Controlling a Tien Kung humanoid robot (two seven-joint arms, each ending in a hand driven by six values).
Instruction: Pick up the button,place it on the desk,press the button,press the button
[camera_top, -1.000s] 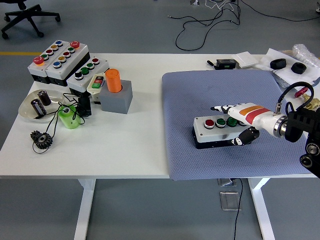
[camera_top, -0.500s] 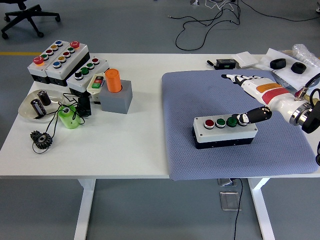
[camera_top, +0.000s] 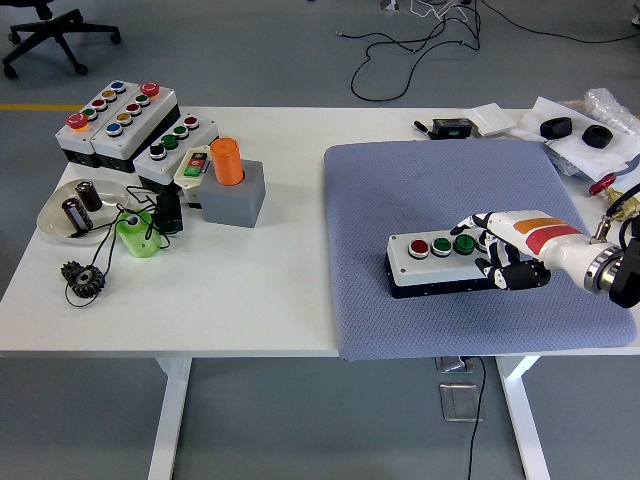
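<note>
Pressing looks underway: the right hand (camera_top: 510, 248) rests at the button box (camera_top: 447, 264) (already on the counter's blue mat (camera_top: 400, 190)), fingers (camera_top: 472, 222) nearly closed, holding nothing. Next calls for pushing straight down on one button.

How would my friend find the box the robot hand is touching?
Look at the blue mat on the table's right side. The only thing on it is a white button box with a red and two green buttons, the right hand at its end.

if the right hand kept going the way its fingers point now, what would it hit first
The right hand points left along the button box, so its fingers would likely meet the green button first. Height above the box is unclear from this one view.
</note>
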